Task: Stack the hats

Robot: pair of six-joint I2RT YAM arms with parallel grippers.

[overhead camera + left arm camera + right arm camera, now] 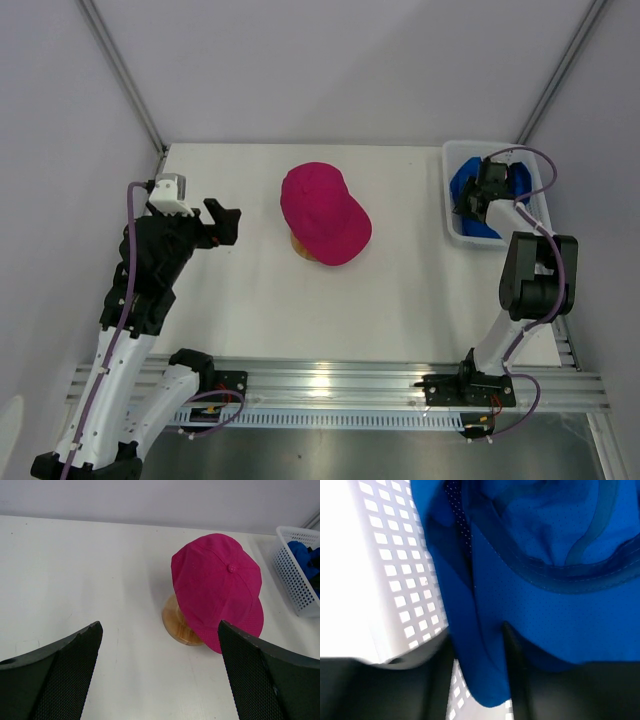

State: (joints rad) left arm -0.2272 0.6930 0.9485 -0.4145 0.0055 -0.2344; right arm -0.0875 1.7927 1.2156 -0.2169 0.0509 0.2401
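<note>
Hat count first: pink hat point(322, 212) sits crown-up on the wooden stand point(177, 625) near the middle of the table point(240, 310), brim drooping toward the near right, covering all of the stand but its base. Read that as the first layer placed. Nothing is on top of it yet.

Blue hats point(465, 190) lie in the white basket point(447, 190) at the far right, well apart from the stand. They are left to do.

Right gripper point(490, 185) is down inside the basket. In its wrist view, a fold of blue fabric fills the narrow gap between the dark fingers point(440, 675), so you can take it as still closing on the blue hats, judged from that one close view. Nothing looks lifted out of the basket.

Left gripper point(222, 222) hangs above the table left of the pink hat, spread wide and holding nothing, aimed at the stand.

Hard to make out:
- How many blue hats there are. The overhead view shows one blue mass partly under the arm, and the wrist view shows only overlapping fabric and a seam band.
- Which part of the hat is between the fingers, brim or crown.
- Basket floor, hidden by fabric.
- Stand top, hidden by the pink hat
</note>
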